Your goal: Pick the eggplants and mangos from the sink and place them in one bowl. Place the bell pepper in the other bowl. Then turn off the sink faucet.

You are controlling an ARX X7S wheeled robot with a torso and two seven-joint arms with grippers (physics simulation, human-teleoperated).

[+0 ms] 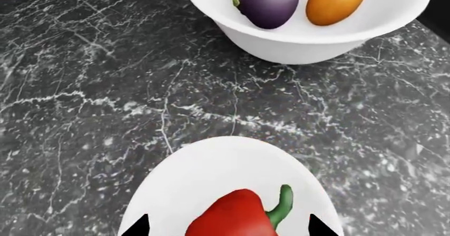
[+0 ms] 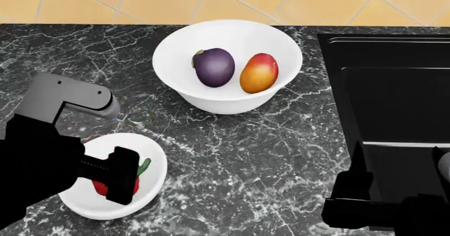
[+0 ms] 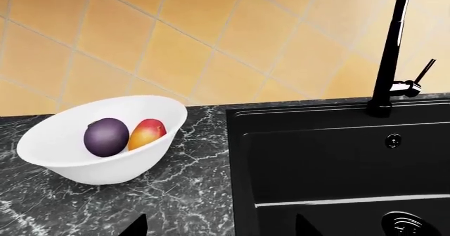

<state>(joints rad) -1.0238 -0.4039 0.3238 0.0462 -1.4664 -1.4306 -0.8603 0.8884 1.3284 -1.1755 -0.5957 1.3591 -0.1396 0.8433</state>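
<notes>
A purple eggplant (image 2: 214, 67) and an orange mango (image 2: 258, 72) lie together in the large white bowl (image 2: 168, 46) at the back of the counter. They also show in the left wrist view as eggplant (image 1: 267, 4) and mango (image 1: 334, 1), and in the right wrist view as eggplant (image 3: 105, 137) and mango (image 3: 145, 133). A red bell pepper (image 1: 232, 217) lies in the small white bowl (image 1: 211, 173) at the front left. My left gripper (image 1: 230, 226) is open just above it, its tips apart from the pepper on both sides. My right gripper (image 3: 221, 226) is open and empty over the sink's left edge. The black faucet (image 3: 390, 51) stands behind the sink; no water shows.
The black sink (image 2: 393, 88) takes up the right side, with its drain (image 3: 411, 225) at the bottom. The dark marble counter (image 2: 246, 151) runs between the bowls and the sink. A yellow tiled wall (image 3: 211, 36) stands behind.
</notes>
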